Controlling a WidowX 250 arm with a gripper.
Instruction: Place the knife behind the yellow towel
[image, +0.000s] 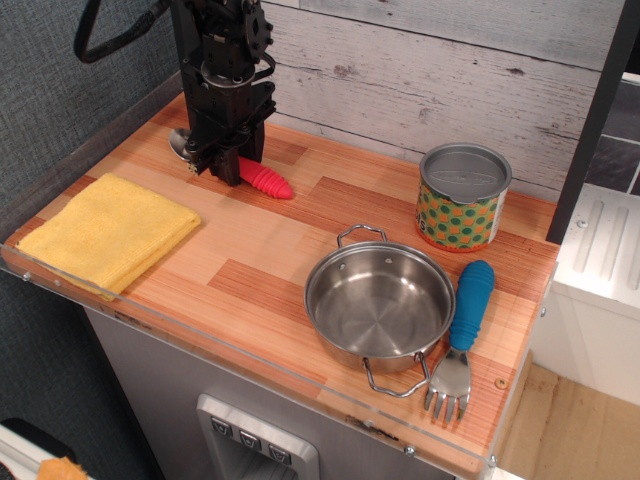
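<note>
The knife is really a spoon with a red ribbed handle (265, 179) and a shiny metal bowl (179, 142). It lies low at the back left of the wooden counter, behind the yellow towel (108, 230). My gripper (224, 165) reaches straight down and is shut on the spoon's middle, which its black fingers hide. The handle sticks out to the right and the bowl to the left. I cannot tell whether the spoon touches the counter. The yellow towel lies flat and folded at the front left corner.
A steel pot (379, 300) stands at the front centre-right. A blue-handled fork (462, 331) lies to its right. A green and orange patterned can (463, 197) stands at the back right. A grey plank wall (450, 60) backs the counter.
</note>
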